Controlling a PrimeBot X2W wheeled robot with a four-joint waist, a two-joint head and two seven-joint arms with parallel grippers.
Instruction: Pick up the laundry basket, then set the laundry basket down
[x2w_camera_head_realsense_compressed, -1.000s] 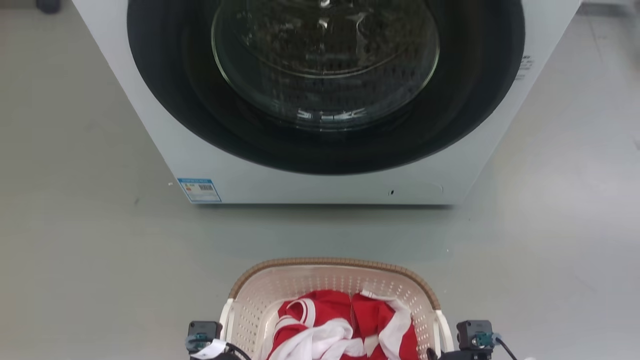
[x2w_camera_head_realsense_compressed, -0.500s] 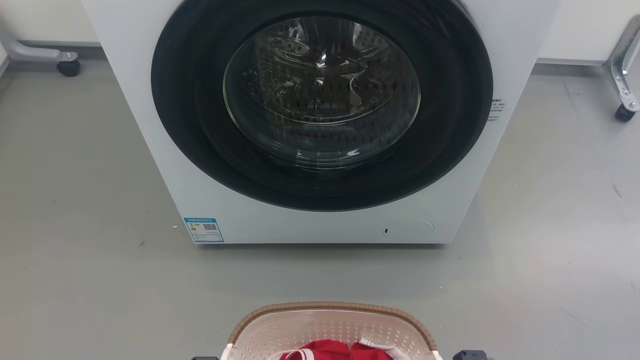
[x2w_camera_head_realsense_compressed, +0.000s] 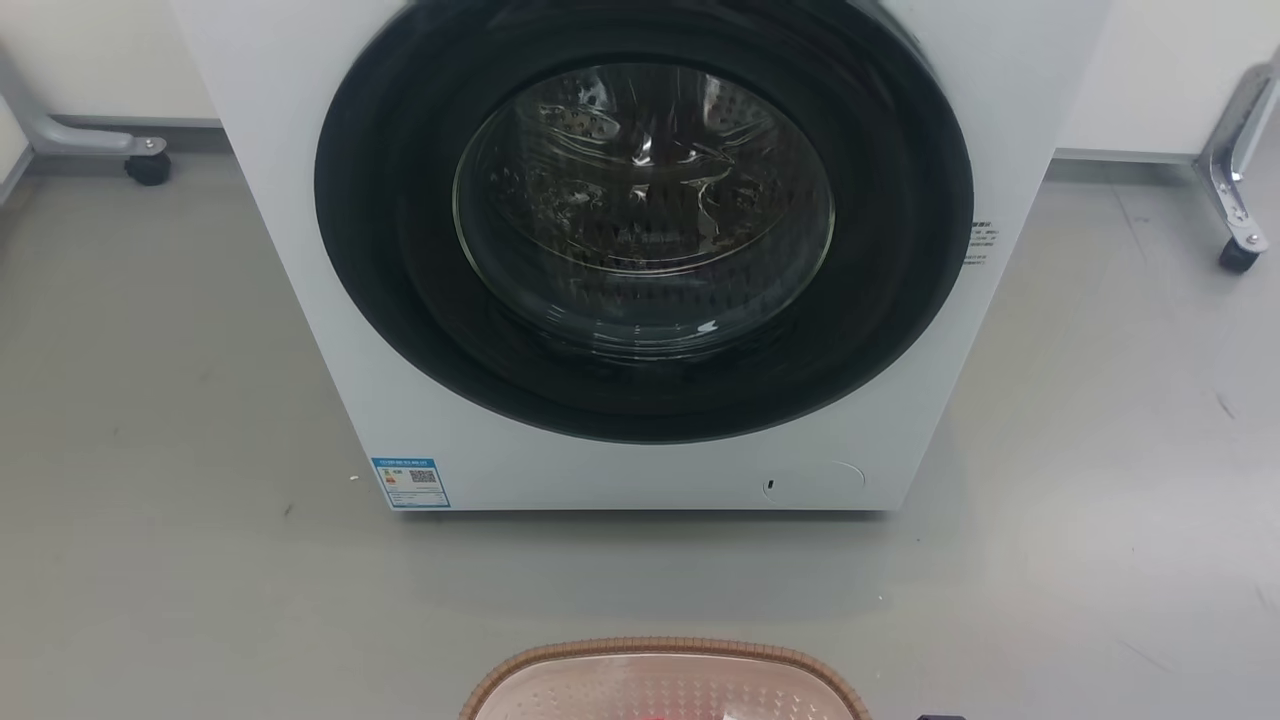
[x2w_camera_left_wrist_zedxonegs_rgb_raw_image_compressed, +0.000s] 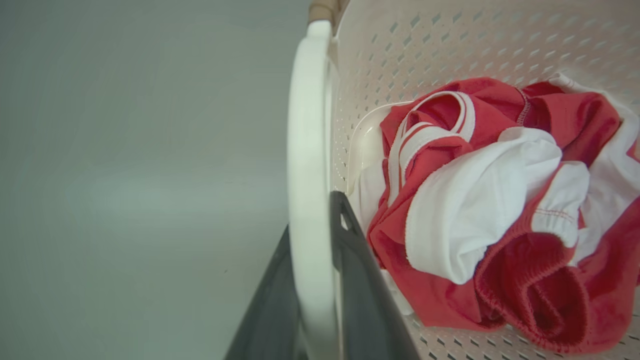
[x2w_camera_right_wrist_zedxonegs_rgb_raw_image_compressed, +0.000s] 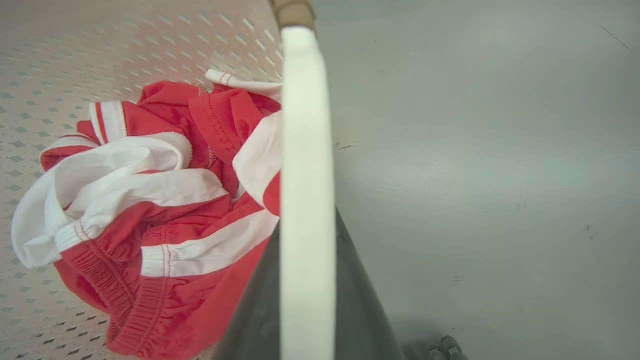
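The laundry basket (x2w_camera_head_realsense_compressed: 660, 652) shows its brown woven-look far rim at the bottom edge of the head view, on the floor side of the washer. In the left wrist view my left gripper (x2w_camera_left_wrist_zedxonegs_rgb_raw_image_compressed: 312, 215) has its dark fingers shut either side of the basket's white side handle (x2w_camera_left_wrist_zedxonegs_rgb_raw_image_compressed: 306, 150). In the right wrist view my right gripper (x2w_camera_right_wrist_zedxonegs_rgb_raw_image_compressed: 307, 227) is shut the same way on the other white handle (x2w_camera_right_wrist_zedxonegs_rgb_raw_image_compressed: 305, 150). Crumpled red and white clothes (x2w_camera_left_wrist_zedxonegs_rgb_raw_image_compressed: 490, 200) lie inside the cream perforated basket (x2w_camera_right_wrist_zedxonegs_rgb_raw_image_compressed: 75, 60).
A white front-loading washer (x2w_camera_head_realsense_compressed: 640, 475) with a dark round door (x2w_camera_head_realsense_compressed: 645, 210) stands straight ahead, close beyond the basket. Wheeled metal legs stand at the far left (x2w_camera_head_realsense_compressed: 148, 165) and far right (x2w_camera_head_realsense_compressed: 1238, 255). Grey floor (x2w_camera_head_realsense_compressed: 1100, 500) lies on both sides.
The head camera has moved: the washer sits lower and shows more fully, and the basket has slid to the bottom edge, with its clothes and the gripper mounts out of frame.
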